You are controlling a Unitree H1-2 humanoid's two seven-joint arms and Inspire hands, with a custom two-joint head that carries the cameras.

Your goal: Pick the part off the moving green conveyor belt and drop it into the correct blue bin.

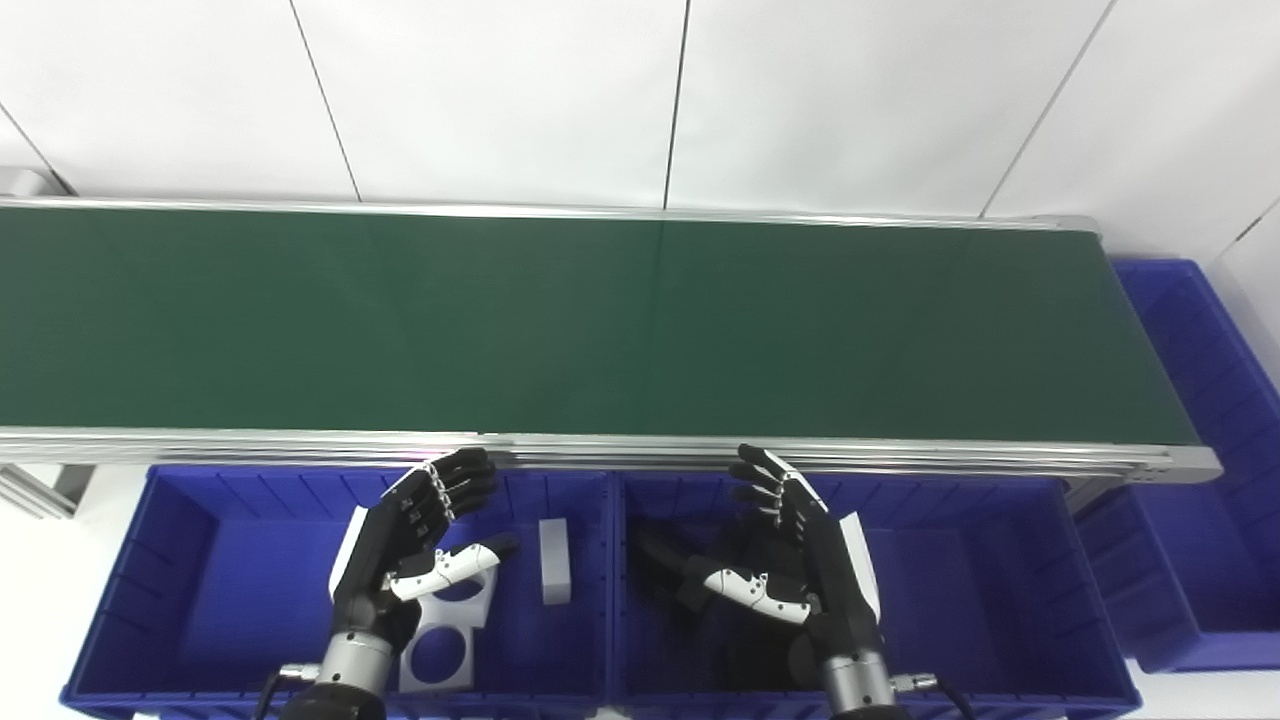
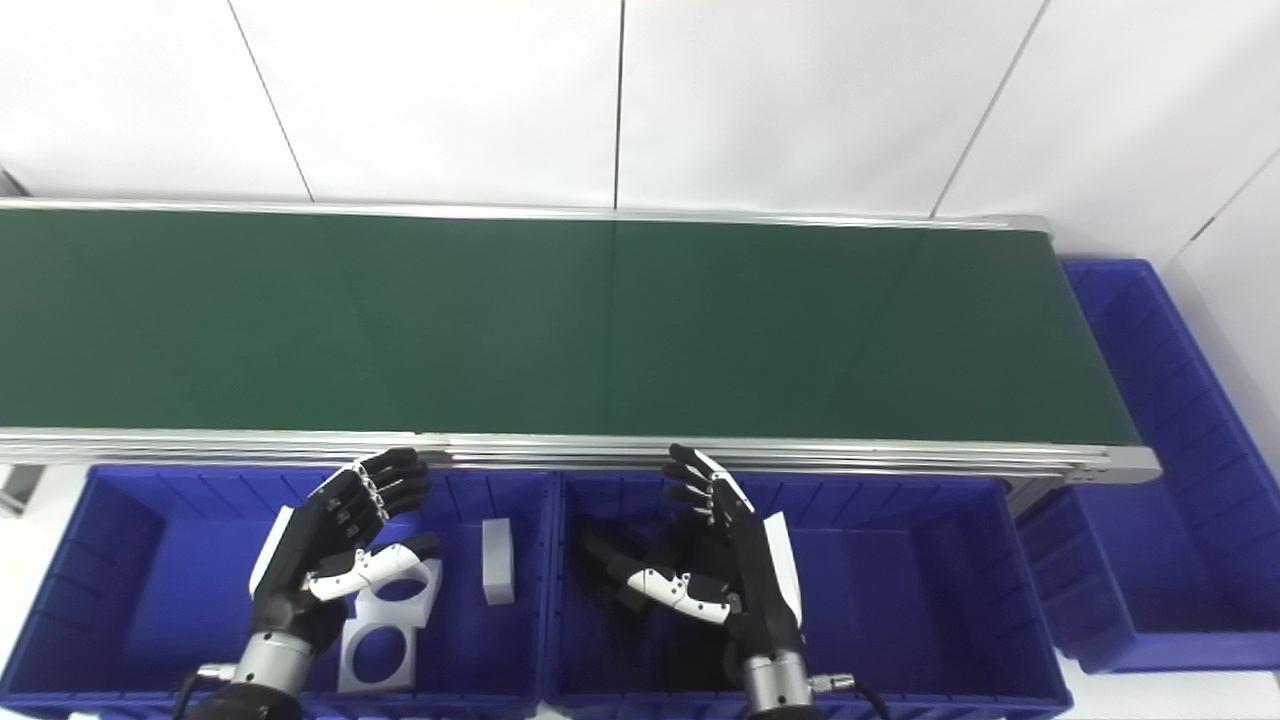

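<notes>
The green conveyor belt point(image 1: 600, 320) runs across the view with no part on it. My left hand point(image 1: 415, 545) hovers open over the left blue bin point(image 1: 180, 580), fingers together and half curled, holding nothing. My right hand point(image 1: 790, 560) is open over the middle blue bin point(image 1: 980, 600), also holding nothing. In the left bin lie white plates with round holes point(image 1: 445, 640) and a small white block point(image 1: 554, 560). Dark parts point(image 1: 660, 575) lie in the middle bin, partly hidden by my right hand.
A third blue bin point(image 1: 1200, 480) stands at the belt's right end. The belt's metal rail point(image 1: 620, 452) runs just beyond both hands. White wall panels rise behind the belt.
</notes>
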